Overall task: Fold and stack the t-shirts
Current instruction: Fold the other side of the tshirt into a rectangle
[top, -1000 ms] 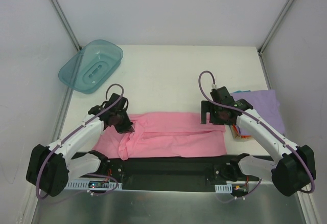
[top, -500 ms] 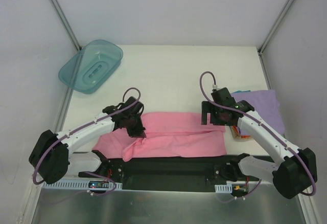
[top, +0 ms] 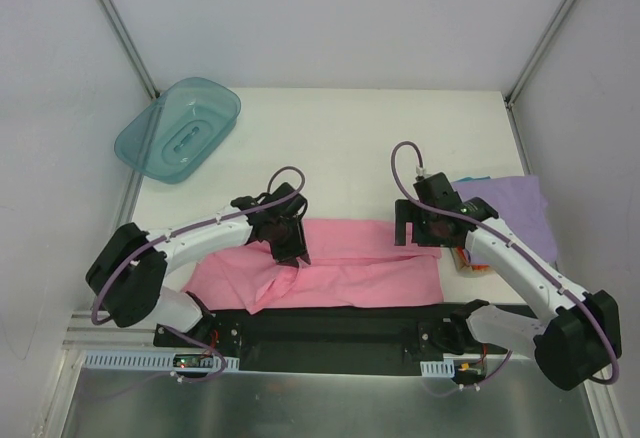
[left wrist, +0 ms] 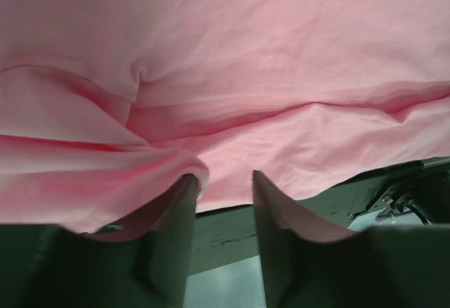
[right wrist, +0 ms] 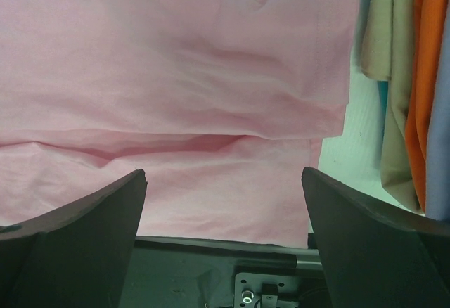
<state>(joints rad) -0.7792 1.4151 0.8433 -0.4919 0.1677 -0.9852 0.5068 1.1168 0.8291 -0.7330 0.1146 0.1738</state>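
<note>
**Left hand lets go mid-shirt after dragging the fold inward**

My left hand (top: 295, 253) is now over the middle-left of the pink t-shirt (top: 350, 263). A second ago it sat near the shirt's left end. It has travelled to the right along the cloth, and the arm now reaches much further across. The bunched cloth it was carrying has come along with it. A raised ridge now runs under the hand, and the left end of the shirt lies flatter than before.

In the left wrist view the two fingers stand a little apart. A rolled edge of pink cloth rests against one fingertip and nothing sits in the gap, so the hand has just released.

My right hand (top: 425, 230) has not moved. It hangs over the shirt's right end with its fingers spread wide, holding nothing.

The pink t-shirt lies as a long band across the near edge of the surface (top: 340, 148), between the two arms.

Just beside its right end is the folded pile, with a lavender tee (top: 515, 208) on top and an orange tee (top: 470, 261) showing at the edge.

The teal tub (top: 180, 128) is unchanged at the far left corner.
</note>
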